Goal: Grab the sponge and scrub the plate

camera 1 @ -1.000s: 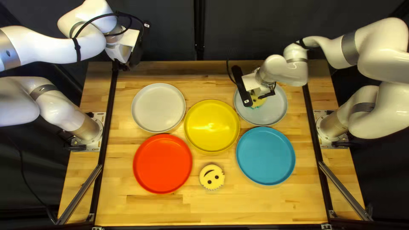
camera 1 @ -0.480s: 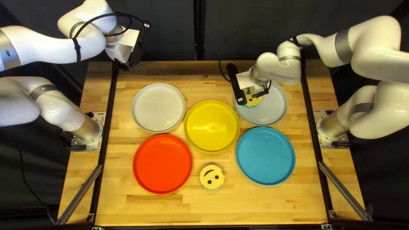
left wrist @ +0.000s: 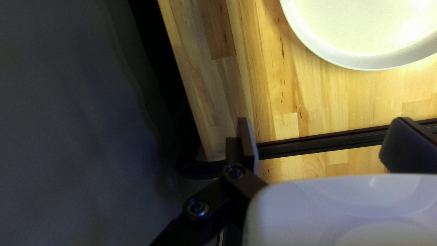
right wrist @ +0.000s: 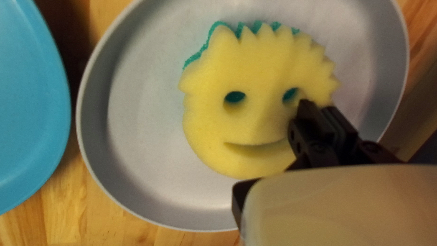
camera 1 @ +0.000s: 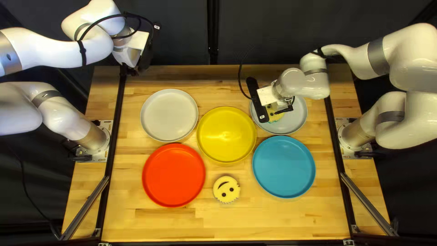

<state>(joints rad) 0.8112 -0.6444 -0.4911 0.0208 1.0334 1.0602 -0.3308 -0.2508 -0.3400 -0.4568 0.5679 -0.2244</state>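
- Shifted slightly down and to the right in the top left view since the earlier frame: the right gripper (camera 1: 284, 109) and the smiling sponge (camera 1: 274, 115) it works with. All five plates and the left arm (camera 1: 50, 48) look unmoved.
- Upper left of the frame: the left gripper (camera 1: 132, 70) is raised near the table's corner. Its own wrist view shows the jaws spread wide, with nothing pinched; a black rail (left wrist: 318, 140) runs across behind the gap.
- Left of centre, upper part: a pale plate (camera 1: 169, 115), which also appears ahead of the left jaws in their wrist view.
- Below it, lower left of the table (camera 1: 227, 225): a red plate (camera 1: 174, 175).
- Centre: a yellow plate (camera 1: 226, 134), and below that a spare sponge (camera 1: 226, 189), face up, teeth toward the bottom of the frame.
- Right of centre, upper part: a grey plate (camera 1: 298, 116) with the smiling sponge over it, face up, green layer below. In the right wrist view the jaws are nearly together, pinching the smiling sponge beside one eye. How firmly it presses on the grey plate cannot be told.
- Lower right: a blue plate (camera 1: 283, 166), just below the grey plate.
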